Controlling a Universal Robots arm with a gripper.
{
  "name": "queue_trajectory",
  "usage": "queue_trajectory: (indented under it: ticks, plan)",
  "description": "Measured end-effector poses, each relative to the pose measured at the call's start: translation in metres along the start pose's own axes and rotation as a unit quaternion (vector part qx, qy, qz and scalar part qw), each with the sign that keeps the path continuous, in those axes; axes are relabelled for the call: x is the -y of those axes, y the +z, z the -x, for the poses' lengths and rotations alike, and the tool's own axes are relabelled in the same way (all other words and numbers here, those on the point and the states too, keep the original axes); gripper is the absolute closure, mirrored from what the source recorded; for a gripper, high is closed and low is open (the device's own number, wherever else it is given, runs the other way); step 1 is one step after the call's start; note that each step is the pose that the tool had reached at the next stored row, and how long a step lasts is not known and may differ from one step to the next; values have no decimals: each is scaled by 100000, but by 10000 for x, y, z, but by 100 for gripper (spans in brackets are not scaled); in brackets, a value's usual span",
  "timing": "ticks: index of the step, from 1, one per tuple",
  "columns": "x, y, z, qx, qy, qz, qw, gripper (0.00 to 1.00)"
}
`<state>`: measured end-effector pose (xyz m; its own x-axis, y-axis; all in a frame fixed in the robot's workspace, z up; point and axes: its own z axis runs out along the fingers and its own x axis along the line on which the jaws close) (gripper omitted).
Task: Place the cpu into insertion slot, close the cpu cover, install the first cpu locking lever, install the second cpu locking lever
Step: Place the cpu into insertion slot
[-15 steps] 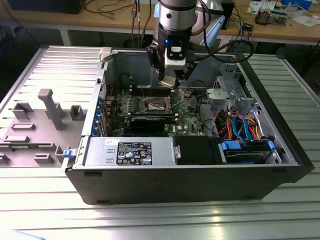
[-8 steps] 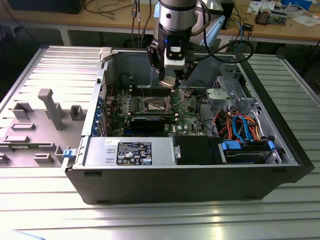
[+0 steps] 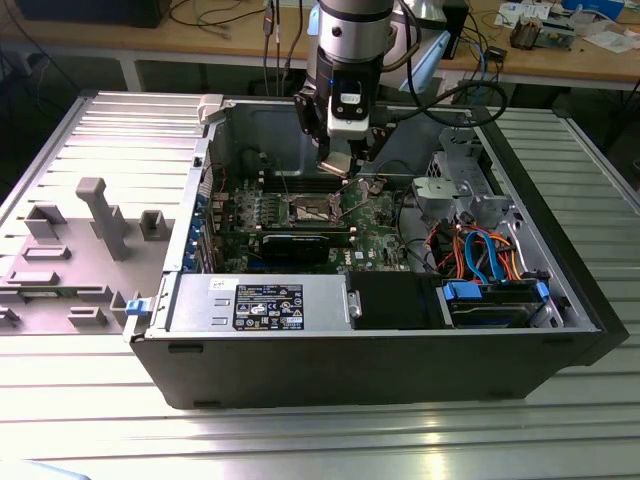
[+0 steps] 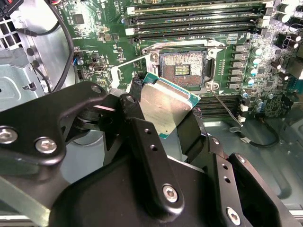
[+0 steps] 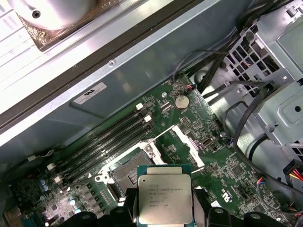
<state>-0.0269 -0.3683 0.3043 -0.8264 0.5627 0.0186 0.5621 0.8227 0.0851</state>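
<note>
Over the green motherboard (image 4: 94, 40), near the bare metal-rimmed square insertion slot (image 4: 183, 70), I am gripping the flat silver-topped square cpu (image 4: 165, 105) by opposite edges in my black hand (image 4: 166, 113), likely keeping it level for seating.

Single silver-and-black jointed robot arm (image 3: 350, 35), upright in the exterior view, wrist pointing straight down. Black two-finger gripper (image 3: 345, 165) at its tip. Black metal fingers (image 4: 144, 142) clamped on opposite edges of the small flat square silver-topped cpu (image 4: 165, 106).
</note>
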Motion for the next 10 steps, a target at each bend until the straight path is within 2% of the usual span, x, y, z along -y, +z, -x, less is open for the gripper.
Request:
queue_trajectory:
  ticks: [10]
  plan:
    - [0, 2, 0, 75, 870, 17, 99996, 45]
